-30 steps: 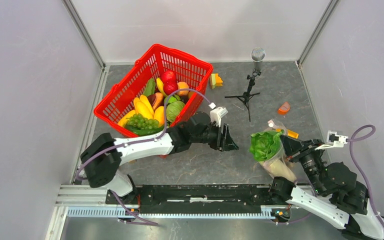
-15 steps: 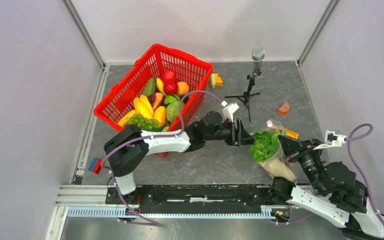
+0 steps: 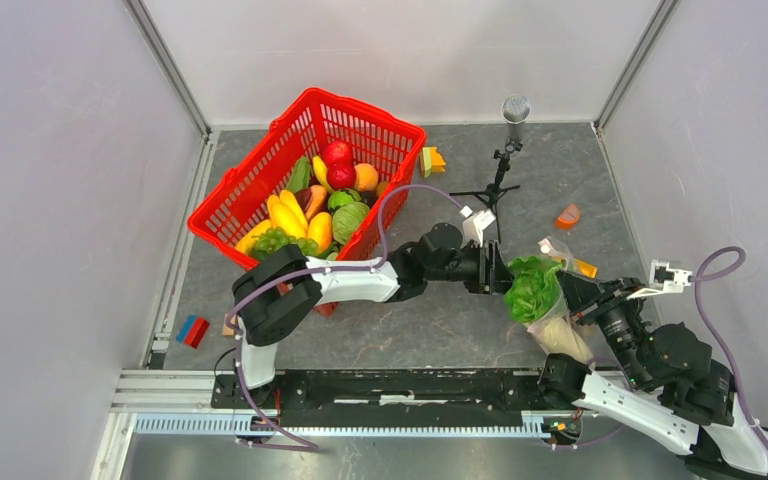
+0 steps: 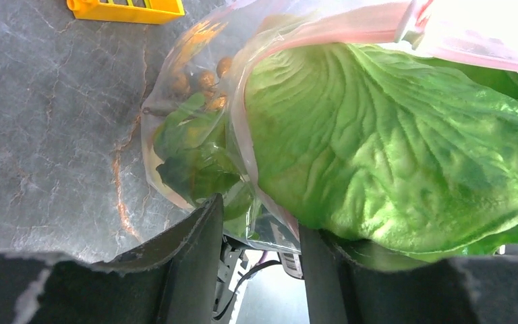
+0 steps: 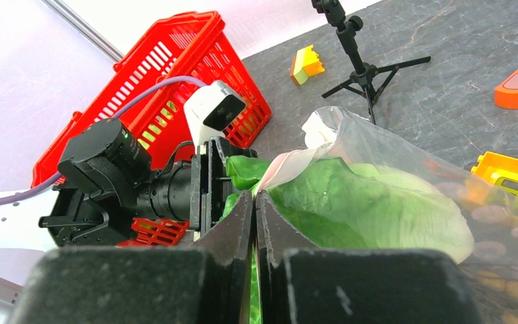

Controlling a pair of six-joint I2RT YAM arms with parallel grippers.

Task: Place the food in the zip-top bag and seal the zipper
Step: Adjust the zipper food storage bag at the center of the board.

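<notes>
Leafy green lettuce [image 3: 532, 288] sticks halfway out of the mouth of the clear zip-top bag [image 3: 563, 335], which is held up at the right of the table. My right gripper [image 5: 255, 196] is shut on the pink zipper [image 5: 286, 165] at the bag's lip. My left gripper [image 3: 503, 272] is right against the lettuce [image 4: 391, 135]. Its jaws stand apart, and the bag's pink-edged lip [image 4: 243, 135] runs down into the gap at my left gripper's tips [image 4: 260, 233]. More food, yellow bananas [image 3: 285, 215] and a red fruit [image 3: 337, 153], lies in the basket.
The red mesh basket [image 3: 250, 160] stands at the back left. A microphone tripod [image 3: 500, 170] stands just behind the left gripper. A yellow block [image 3: 432, 160], an orange piece [image 3: 568, 216] and a yellow piece [image 3: 582, 267] lie about. Small blocks [image 3: 192, 330] sit near the left rail.
My left arm has swung right from the middle of the table up to the lettuce and the bag's mouth. The right gripper and the bag have stayed put.
</notes>
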